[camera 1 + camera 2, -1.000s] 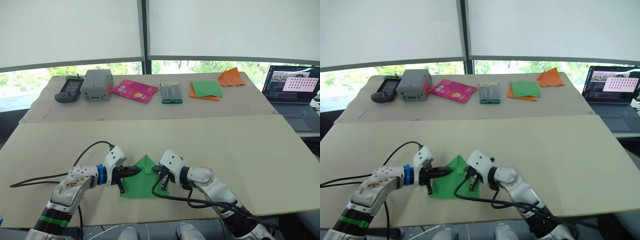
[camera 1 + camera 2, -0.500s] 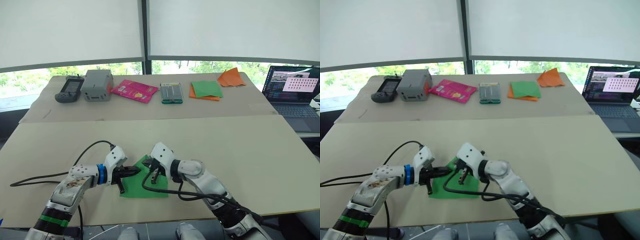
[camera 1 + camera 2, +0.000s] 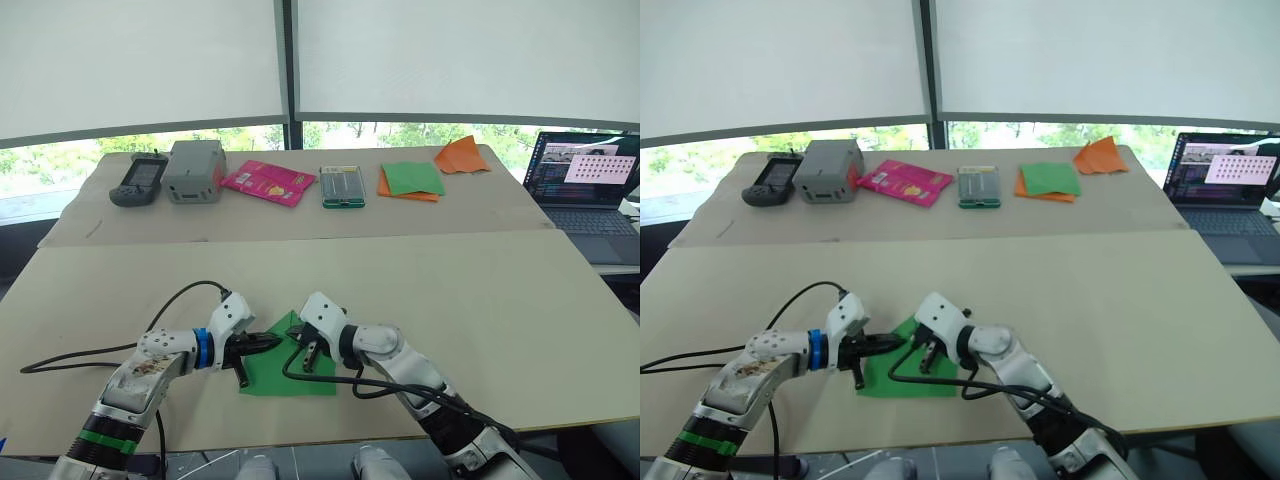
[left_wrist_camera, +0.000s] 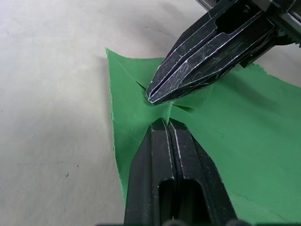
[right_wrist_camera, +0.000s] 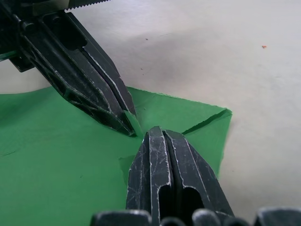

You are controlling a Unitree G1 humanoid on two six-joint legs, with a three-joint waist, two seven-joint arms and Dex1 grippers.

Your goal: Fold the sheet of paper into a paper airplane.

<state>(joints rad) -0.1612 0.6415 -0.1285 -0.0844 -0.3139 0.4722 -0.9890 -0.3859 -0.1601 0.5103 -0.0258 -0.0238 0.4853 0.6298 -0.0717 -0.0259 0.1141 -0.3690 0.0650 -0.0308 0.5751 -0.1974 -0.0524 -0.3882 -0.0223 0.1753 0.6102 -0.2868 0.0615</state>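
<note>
The sheet of paper (image 3: 285, 376), bright green, lies flat near the front edge of the near table (image 3: 480, 300), with a flap folded over and creased at its far corner. My left gripper (image 3: 272, 342) comes in from the left, shut, and a thin raised ridge of the sheet of paper (image 4: 167, 111) runs in between its tips. My right gripper (image 3: 308, 352) is shut too. Its tip presses down on the folded flap (image 5: 207, 123), almost touching the left gripper's tip. I see nothing between the right fingers (image 5: 160, 155). No finished paper airplane shape shows, only the partly folded sheet.
On the far table stand a dark handheld device (image 3: 138, 178), a grey box (image 3: 194, 170), a pink packet (image 3: 268, 181), a small case (image 3: 343, 186), a green sheet on an orange one (image 3: 412, 180) and crumpled orange paper (image 3: 462, 155). A laptop (image 3: 585, 180) sits at the right. Black cables (image 3: 180, 300) trail from both wrists.
My right gripper has swung left across the sheet toward the left gripper's tip. The paper's far point still sticks out flat, as it did a second ago. The left gripper has stayed put.
</note>
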